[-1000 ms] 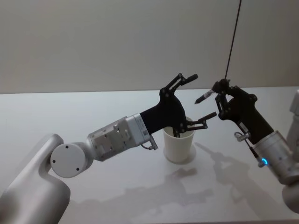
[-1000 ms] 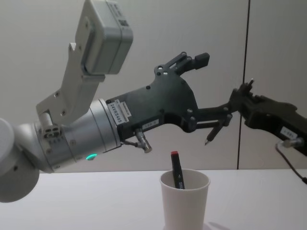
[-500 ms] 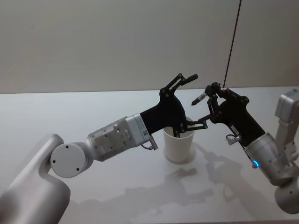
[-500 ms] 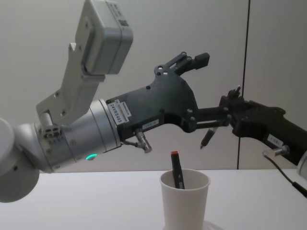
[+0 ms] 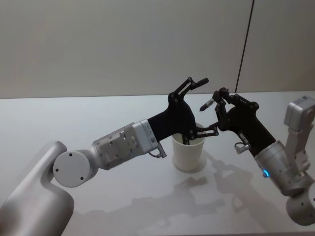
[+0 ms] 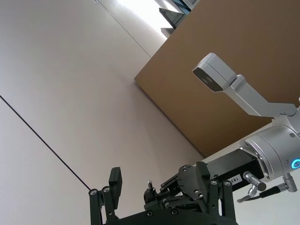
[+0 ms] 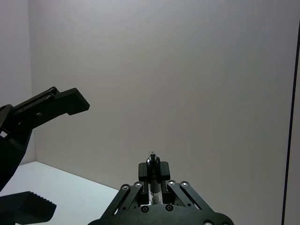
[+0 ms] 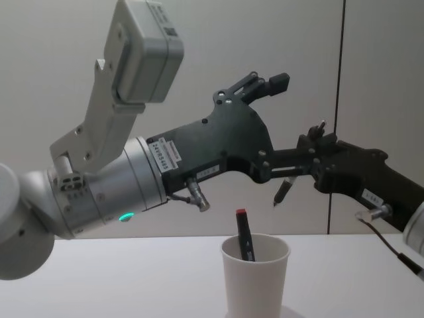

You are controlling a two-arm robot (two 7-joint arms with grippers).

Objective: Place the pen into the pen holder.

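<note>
Head view shows a white cup (image 5: pixel 188 153) standing on the white table (image 5: pixel 98 206), near the middle. This cup is the pen holder. From the chest view, one dark pen with a red top (image 8: pixel 244 235) already stands inside the cup (image 8: pixel 255 275), leaning a little and poking up past the rim.

The left tool (image 5: pixel 204 105) reaches in from the left and hangs over the cup. Its two fingers are spread wide apart, one high up and one low (image 5: pixel 211 132) just above the cup's rim. It holds nothing. In the chest view the left tool (image 8: pixel 281 122) looks big, with its top finger (image 8: pixel 278 81) pointing up and right.

The right tool (image 5: pixel 219 96) comes in from the right side, up in the air, close to the left tool's low finger. Its fingers are pinched tight on a second pen (image 5: pixel 207 103). That pen is tilted. In the chest view its tip (image 8: pixel 281 193) points down, above the cup and a bit to the right of it, not yet inside. The right wrist view shows the pen (image 7: pixel 152 180) held crosswise between the closed fingers.
</note>
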